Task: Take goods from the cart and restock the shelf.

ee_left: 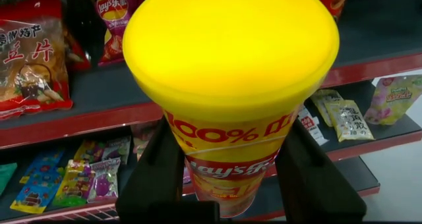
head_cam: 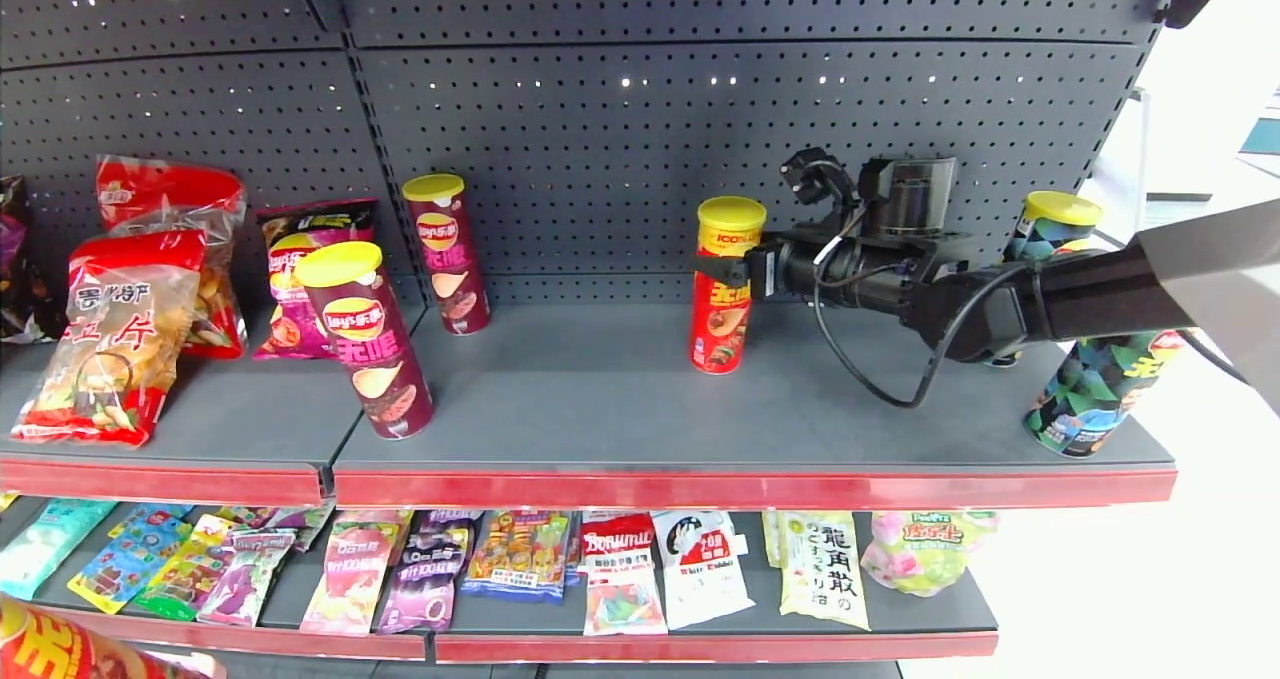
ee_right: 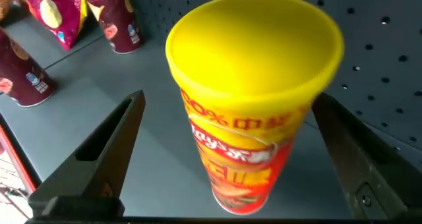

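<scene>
- Grey metal shelf (head_cam: 600, 399) with a red front edge already carries stock. A front maroon can (head_cam: 368, 344) and a rear maroon can (head_cam: 450, 259), both yellow-lidded cylinders, stand left of centre. A teal patterned can (head_cam: 1085, 404) stands at the robot's right end, and red snack bags (head_cam: 105, 344) lie at the left end.
- A tall, cylindrical red crisp can (head_cam: 722, 324) with a yellow plastic lid stands upright near the middle of the deck, towards the perforated back panel.
- The right gripper (head_cam: 730, 267) comes in from the right at the can's upper half. Its fingers stand apart, one on each side, and the right wrist view shows a gap on both sides. So the can sits between them but is not gripped.
- By my reading, this arm is about to close its fingers on the can.
- The left gripper (ee_left: 227, 148) is clamped on a second crisp can (ee_left: 231, 53), red and yellow under a broad yellow lid. It is held upright in the air in front of the shelves.
- That can is not yet shelved. Bare deck on either side of the red crisp can looks roomy enough for it.
</scene>
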{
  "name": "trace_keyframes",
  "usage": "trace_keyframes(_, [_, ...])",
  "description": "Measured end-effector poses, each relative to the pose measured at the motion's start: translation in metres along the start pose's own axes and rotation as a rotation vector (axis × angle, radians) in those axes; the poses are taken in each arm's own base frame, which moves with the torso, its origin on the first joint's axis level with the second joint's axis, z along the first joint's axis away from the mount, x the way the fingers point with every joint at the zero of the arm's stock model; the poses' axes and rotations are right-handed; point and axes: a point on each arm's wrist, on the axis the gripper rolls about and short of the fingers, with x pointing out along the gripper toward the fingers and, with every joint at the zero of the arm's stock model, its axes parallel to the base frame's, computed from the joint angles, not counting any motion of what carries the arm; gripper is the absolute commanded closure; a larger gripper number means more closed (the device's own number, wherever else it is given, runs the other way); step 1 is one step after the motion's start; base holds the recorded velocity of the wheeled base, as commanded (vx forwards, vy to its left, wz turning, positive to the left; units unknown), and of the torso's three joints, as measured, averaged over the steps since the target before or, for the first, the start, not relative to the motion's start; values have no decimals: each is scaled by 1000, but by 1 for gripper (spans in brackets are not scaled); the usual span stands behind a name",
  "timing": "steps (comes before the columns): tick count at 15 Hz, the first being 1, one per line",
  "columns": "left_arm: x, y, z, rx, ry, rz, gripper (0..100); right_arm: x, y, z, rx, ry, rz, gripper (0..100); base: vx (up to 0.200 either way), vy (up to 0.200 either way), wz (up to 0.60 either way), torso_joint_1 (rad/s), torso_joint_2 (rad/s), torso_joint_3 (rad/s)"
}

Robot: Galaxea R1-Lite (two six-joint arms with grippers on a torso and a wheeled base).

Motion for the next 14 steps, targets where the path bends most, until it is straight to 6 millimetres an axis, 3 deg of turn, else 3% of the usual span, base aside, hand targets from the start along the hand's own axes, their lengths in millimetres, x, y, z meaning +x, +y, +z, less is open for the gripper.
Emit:
trace_keyframes(8, [-1,-1,-3,2,-1,0,100,22,-1,0,-11,-26,-53,0,0,0,0,0,0,0])
trace_keyframes(9, [-2,-1,-3,1,-2,0,100,26,0,0,-14,-31,-59,100,0,0,0,0,0,0])
trace_keyframes(14, [-3,-1,-5,2,-6,1,100,33,10,-3,-16,-29,-38,100,0,0,0,0,0,0])
